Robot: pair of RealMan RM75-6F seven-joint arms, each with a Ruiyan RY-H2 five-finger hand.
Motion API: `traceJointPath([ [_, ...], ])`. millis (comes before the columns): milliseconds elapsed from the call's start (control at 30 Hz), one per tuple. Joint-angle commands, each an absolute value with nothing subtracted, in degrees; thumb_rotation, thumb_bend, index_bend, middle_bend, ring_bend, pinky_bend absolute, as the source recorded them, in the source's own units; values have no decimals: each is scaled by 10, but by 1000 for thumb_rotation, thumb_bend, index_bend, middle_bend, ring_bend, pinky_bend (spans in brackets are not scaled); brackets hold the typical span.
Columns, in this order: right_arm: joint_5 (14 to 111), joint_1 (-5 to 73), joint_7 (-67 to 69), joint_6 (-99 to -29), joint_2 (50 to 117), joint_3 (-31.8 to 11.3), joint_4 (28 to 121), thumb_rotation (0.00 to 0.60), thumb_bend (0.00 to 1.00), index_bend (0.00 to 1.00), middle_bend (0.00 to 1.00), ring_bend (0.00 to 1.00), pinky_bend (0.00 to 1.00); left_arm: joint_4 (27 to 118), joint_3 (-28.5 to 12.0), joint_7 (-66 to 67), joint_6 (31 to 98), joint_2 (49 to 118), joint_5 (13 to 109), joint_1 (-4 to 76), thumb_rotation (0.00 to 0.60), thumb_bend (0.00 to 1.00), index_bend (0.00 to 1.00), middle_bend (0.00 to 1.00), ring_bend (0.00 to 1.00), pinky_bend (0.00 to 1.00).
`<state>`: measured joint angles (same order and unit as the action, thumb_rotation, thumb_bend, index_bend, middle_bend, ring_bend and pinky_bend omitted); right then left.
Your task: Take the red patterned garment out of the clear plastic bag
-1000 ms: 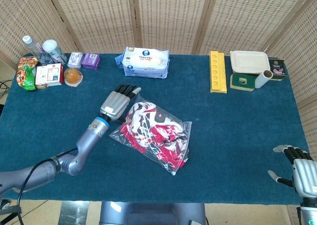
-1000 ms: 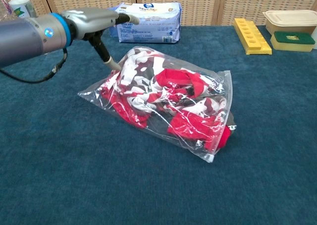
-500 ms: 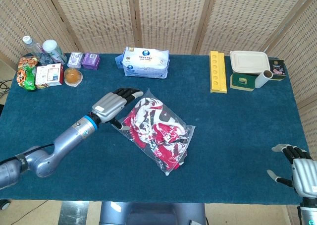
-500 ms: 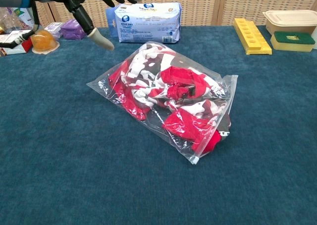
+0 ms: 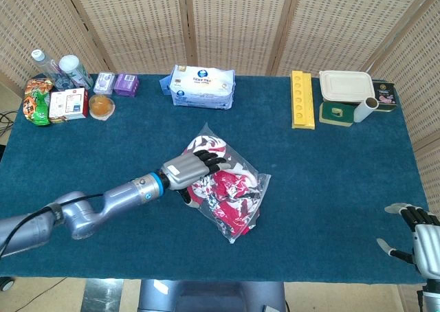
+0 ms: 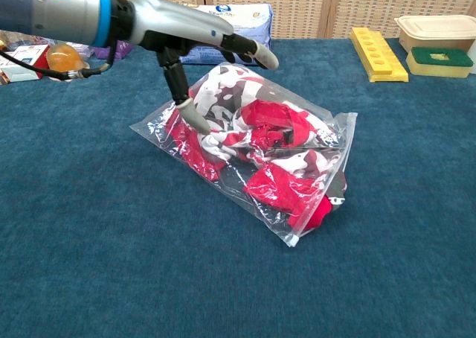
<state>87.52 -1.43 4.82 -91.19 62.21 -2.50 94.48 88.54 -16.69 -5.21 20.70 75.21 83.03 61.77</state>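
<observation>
Since 0.5 s ago the left hand has swung from the bag's far-left corner to directly over the clear plastic bag, which has not shifted on the blue counter. Nearest the robot, only the head view shows the right hand, at the counter's near right edge, fingers spread and holding nothing. That view hides how the left hand meets the bag; the chest view shows its thumb pointing down onto the plastic while the other fingers stretch out flat above, so it is open, gripping nothing. Under and to the right of the left hand, the red patterned garment lies inside the bag. Beyond it sits 1 wipes pack.
</observation>
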Motion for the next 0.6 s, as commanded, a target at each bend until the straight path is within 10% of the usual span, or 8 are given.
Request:
traceJointPath([
  [33,871,-19,54,-916,622,-26,941,582,186,334,322,301,282,805,-161,-19,182,827,805,678,521,4,0,40,0,63],
  [600,861,-36,67,-935,623,-31,933,581,186,329,322,300,283,648,-122,12,130,944,714,787,526,4,18,39,0,63],
])
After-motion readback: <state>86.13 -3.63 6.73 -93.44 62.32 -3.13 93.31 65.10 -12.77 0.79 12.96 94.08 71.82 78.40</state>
